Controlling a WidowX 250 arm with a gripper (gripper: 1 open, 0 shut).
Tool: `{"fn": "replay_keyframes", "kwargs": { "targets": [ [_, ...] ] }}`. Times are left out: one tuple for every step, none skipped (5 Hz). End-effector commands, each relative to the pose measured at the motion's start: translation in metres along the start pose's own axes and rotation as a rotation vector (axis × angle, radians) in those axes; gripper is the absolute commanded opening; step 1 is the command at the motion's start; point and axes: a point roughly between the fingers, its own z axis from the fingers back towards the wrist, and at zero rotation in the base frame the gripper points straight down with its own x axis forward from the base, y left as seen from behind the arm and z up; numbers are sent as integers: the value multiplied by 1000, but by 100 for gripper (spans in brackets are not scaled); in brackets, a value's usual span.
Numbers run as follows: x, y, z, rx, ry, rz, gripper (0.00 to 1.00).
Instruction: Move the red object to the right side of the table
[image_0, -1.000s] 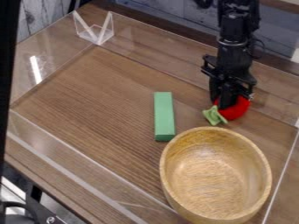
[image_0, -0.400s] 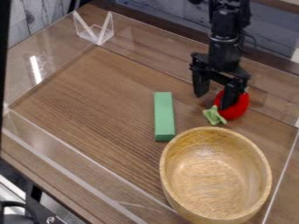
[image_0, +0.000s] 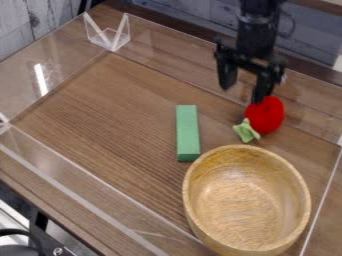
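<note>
The red object (image_0: 267, 114), a small rounded toy fruit with a light-green stem piece at its lower left, rests on the brown wood-grain table (image_0: 107, 110) at the right, just above the wooden bowl. My gripper (image_0: 251, 83) hangs above and slightly left of it, pointing down, open, with nothing between its black fingers. The fingertips stand clear of the fruit.
A large wooden bowl (image_0: 249, 201) fills the front right corner. A flat green rectangular block (image_0: 189, 132) lies in the middle. Low clear acrylic walls (image_0: 54, 60) border the table, with a clear stand (image_0: 107, 32) at the back left.
The gripper, earlier shut on the red object, has opened, let it go and risen up and slightly left. The fruit stays on the table.
</note>
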Motion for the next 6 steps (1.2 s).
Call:
{"fn": "replay_keyframes", "kwargs": {
  "targets": [
    [3, 23, 61, 11, -129, -14, 100],
    [0, 34, 68, 12, -144, -11, 100],
    [0, 32, 56, 5, -124, -36, 100],
    [-1, 27, 55, -1, -106, -58, 100],
    [-2, 22, 55, -7, -88, -79, 100],
    [-8, 22, 46, -8, -77, -44, 100]
  ]
}}
